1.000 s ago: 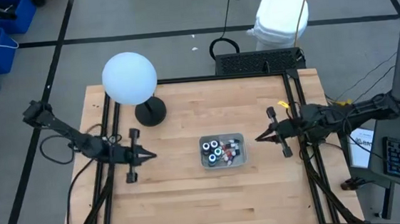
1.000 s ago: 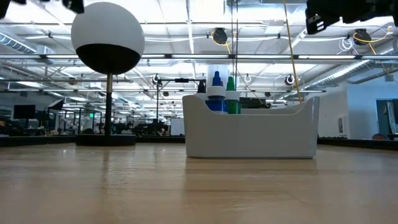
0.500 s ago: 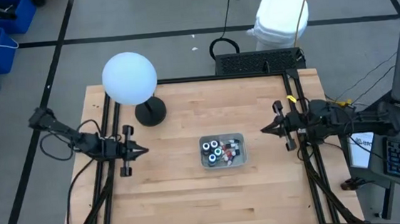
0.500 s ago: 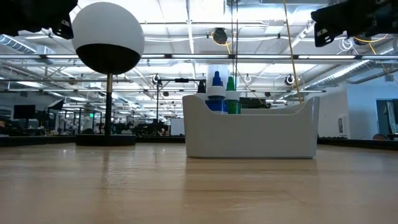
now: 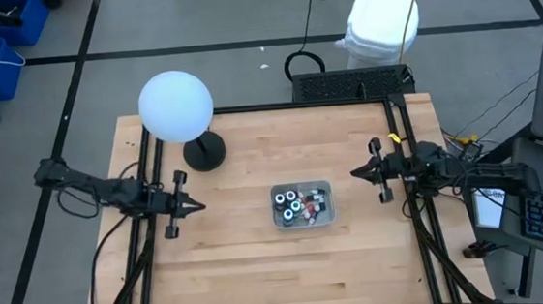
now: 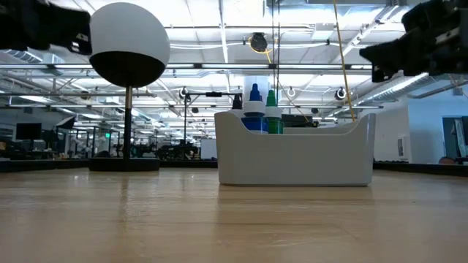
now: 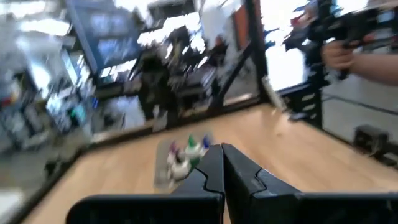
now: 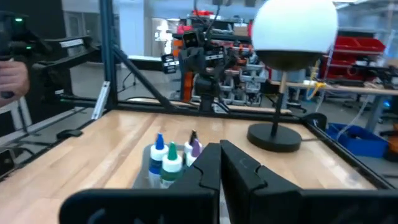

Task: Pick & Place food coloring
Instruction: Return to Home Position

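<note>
Fingers together on left end effector (image 5: 194, 206) and right end effector (image 5: 355, 174), nothing held. Visible food coloring (image 5: 295, 206) is contained in gray bin (image 5: 325, 218), between both tips. Homing should be kept high, clear of lamp (image 5: 177, 106).

I count 1 worktop (image 5: 261, 269) and 2 arms, each ending in 1 claw: the left claw (image 5: 196, 205) and the right claw (image 5: 356, 174). On the worktop I have 1 gray bin (image 5: 300, 186) and 1 globe lamp (image 5: 176, 106). The food coloring bottles (image 5: 295, 206) are packed in that bin. From above I make out 3 or 4 round tops, the rest too crowded to count. From worktop height, 3 show above the rim: 1 black tip, 1 blue tip (image 6: 254, 93) and 1 green tip (image 6: 271, 97).
</note>
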